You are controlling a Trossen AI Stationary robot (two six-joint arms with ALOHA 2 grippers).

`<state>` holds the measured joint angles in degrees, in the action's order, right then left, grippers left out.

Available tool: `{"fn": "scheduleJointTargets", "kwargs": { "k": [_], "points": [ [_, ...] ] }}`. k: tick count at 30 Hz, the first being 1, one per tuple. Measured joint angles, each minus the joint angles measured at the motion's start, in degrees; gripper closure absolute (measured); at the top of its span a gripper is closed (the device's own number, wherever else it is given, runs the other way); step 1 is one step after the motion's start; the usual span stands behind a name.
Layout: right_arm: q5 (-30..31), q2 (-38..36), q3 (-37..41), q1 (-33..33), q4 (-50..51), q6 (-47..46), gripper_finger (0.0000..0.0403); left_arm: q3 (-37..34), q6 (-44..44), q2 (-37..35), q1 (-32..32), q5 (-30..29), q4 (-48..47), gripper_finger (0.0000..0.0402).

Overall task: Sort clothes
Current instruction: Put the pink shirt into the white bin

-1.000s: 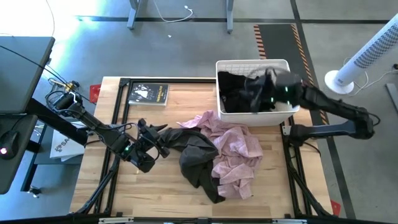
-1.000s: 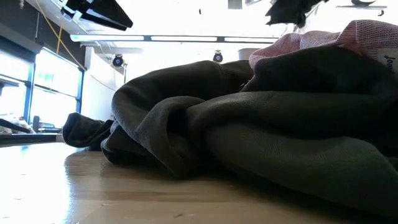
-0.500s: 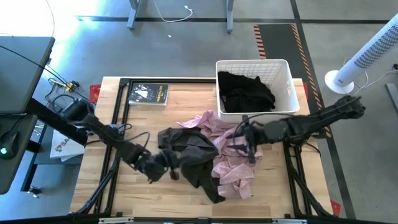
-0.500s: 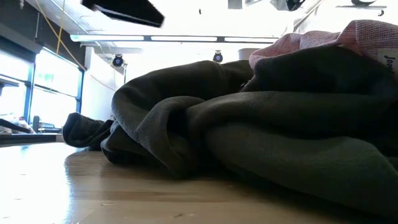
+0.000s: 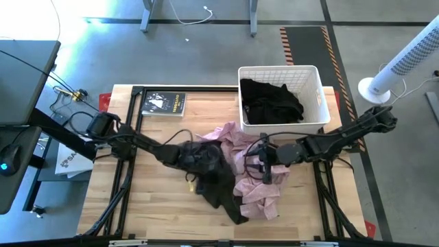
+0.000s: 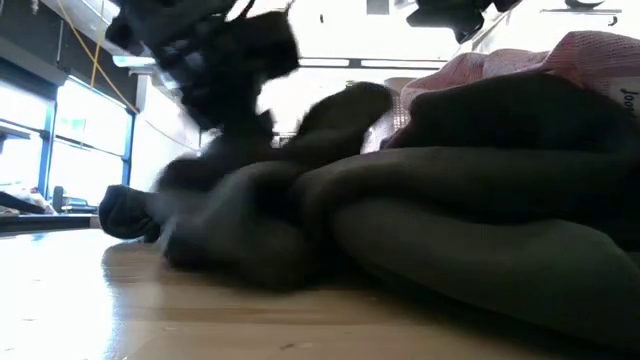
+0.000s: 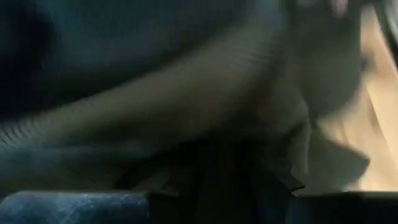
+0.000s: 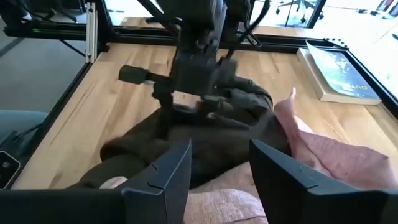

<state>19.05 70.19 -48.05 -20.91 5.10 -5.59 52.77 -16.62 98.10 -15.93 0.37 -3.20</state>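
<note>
A dark grey-olive garment lies bunched in the middle of the table, and a pale pink garment lies beside it and partly under it on its right. Both also show in the low view, the olive one in front of the pink one. My left gripper is open and down in the olive garment's left end. My right gripper is open and empty well above the pink garment. Black clothes lie in the white lattice basket. My left gripper's open fingers come slanting down from the table's left into the olive garment's bunched left end, and fabric fills the gap between them. The garment lies on the table. Blur hides how many layers are there.
A small dark booklet lies at the table's far left. The basket stands at the far right corner. A white tower fan stands on the floor beyond the right edge. Bare wood shows at the table's near left.
My right gripper has come from over the basket toward the table's near edge and down to well above the pink garment; the black garment now lies in the basket. My left gripper has gone toward the table's right into the olive garment, whose left end has bunched up.
</note>
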Motion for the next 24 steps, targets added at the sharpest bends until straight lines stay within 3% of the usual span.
{"fn": "scheduleJointTargets", "kwargs": {
  "k": [4,10,16,21,24],
  "points": [
    [-0.6,0.0,0.0,0.0,0.0,-1.7,0.0245,0.3,-2.8,-0.9,-1.9,4.9,-19.5,0.0321],
    [-1.9,2.0,-0.1,0.0,-0.1,-3.4,0.0245,0.0,-12.3,-4.9,-6.0,-2.7,-45.9,0.0366],
    [-4.3,8.6,-1.8,0.0,-1.0,-4.9,0.0245,-0.2,-23.1,-10.9,-10.9,-10.6,-54.3,0.0395],
    [-4.3,15.6,-7.2,0.1,-0.6,-2.1,0.0245,-0.2,-31.6,-18.4,-15.0,-18.2,-54.3,0.0398],
    [-4.3,18.6,-11.3,0.4,2.1,0.8,0.0239,-0.2,-36.5,-22.9,-17.4,-25.9,-53.5,0.0397]
  ]
}}
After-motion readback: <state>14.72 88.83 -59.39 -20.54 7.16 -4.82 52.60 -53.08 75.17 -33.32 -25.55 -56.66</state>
